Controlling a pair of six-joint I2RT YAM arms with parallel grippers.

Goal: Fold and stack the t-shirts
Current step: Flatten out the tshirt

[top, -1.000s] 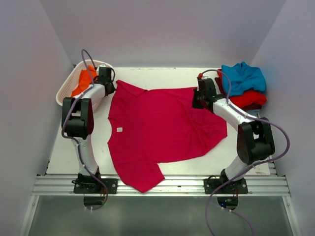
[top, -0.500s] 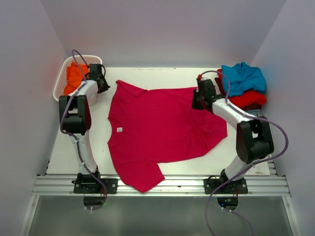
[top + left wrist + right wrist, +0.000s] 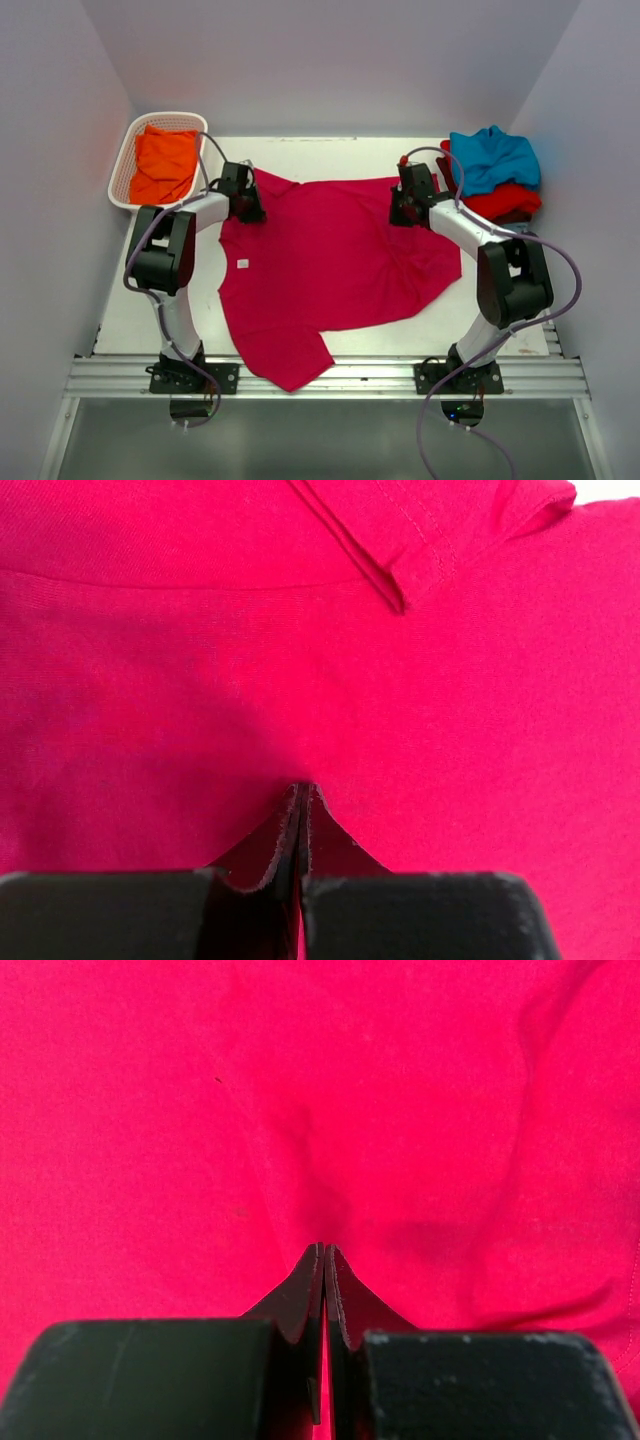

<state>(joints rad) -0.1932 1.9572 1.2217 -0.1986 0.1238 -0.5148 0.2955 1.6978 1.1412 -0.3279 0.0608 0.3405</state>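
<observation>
Since half a second ago the left end effector has left the white plastic lattice basket and come onto the far-left corner of the spread crimson-pink cotton t-shirt. It is clenched, tips on the cloth; whether it nips a fold I cannot tell. The right end effector stays clenched above the shirt's far-right part. The basket holds one orange t-shirt. On the white bench, one teal-blue t-shirt tops one red t-shirt.

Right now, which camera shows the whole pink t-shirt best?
Top external: the pink t-shirt lies spread out, with both sleeves and its white label visible. Each wrist view shows only a close patch of its cloth.
</observation>
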